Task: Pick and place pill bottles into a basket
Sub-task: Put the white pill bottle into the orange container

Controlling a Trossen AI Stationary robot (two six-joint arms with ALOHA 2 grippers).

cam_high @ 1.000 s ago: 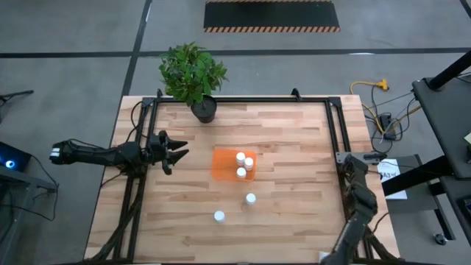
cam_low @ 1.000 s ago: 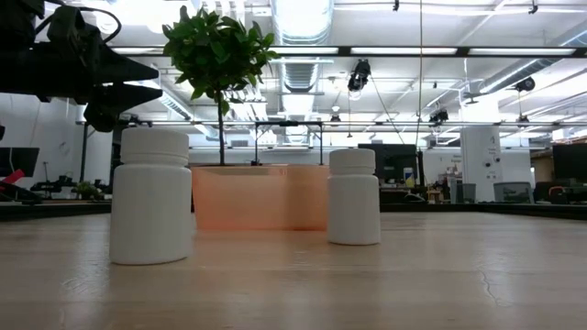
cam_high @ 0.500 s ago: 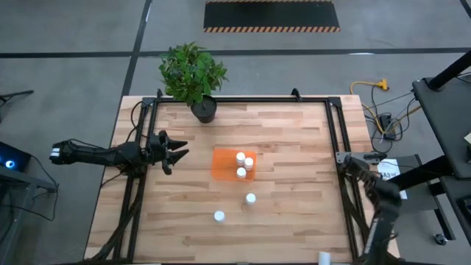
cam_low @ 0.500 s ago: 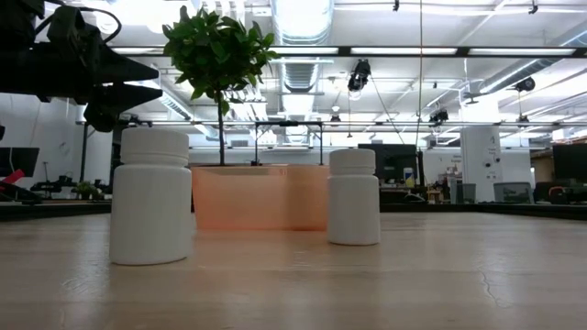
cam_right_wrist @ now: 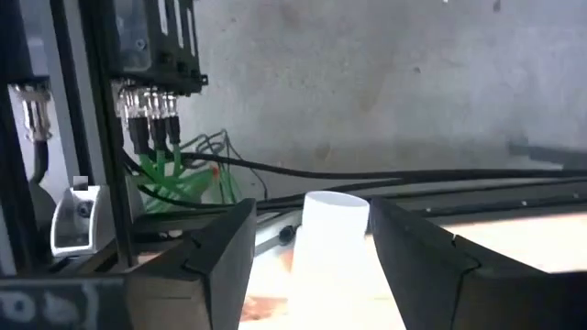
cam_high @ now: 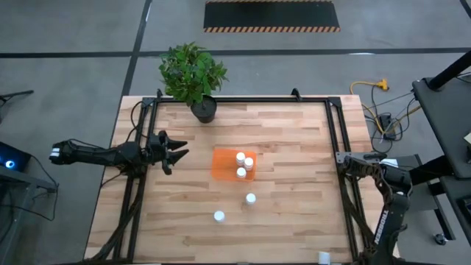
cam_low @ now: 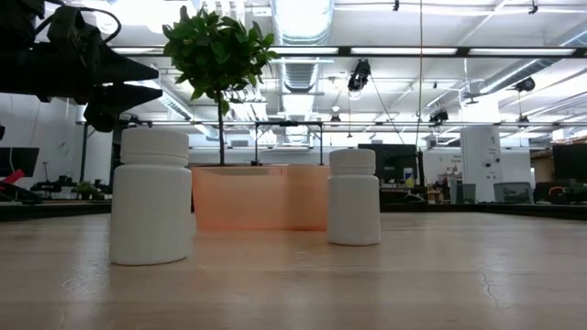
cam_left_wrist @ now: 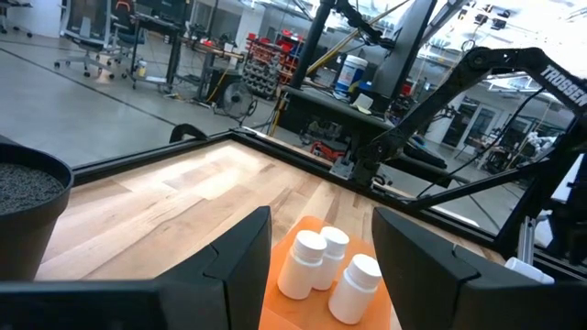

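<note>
On the wooden table (cam_high: 287,140) the orange basket (cam_high: 224,165) is placed near the middle, and three pill bottles (cam_high: 241,165) are seen standing inside it, close together at its 3 o'clock side. Two more pill bottles are left on the bare wood: one bottle (cam_high: 251,198) just at 6 o'clock of the basket, the other bottle (cam_high: 218,216) further off, toward 7 o'clock. A potted plant (cam_high: 193,73) is set at 11 o'clock of the basket, at the far edge.

The left gripper (cam_high: 179,152) is held above the table at 9 o'clock of the basket, apart from it; its fingers are parted and nothing is between them. The right gripper (cam_right_wrist: 310,240) is found above the table's near right part, between 4 and 5 o'clock of the basket, and a white bottle (cam_right_wrist: 328,240) is seen between its fingers; whether it is really clamped cannot be told.
</note>
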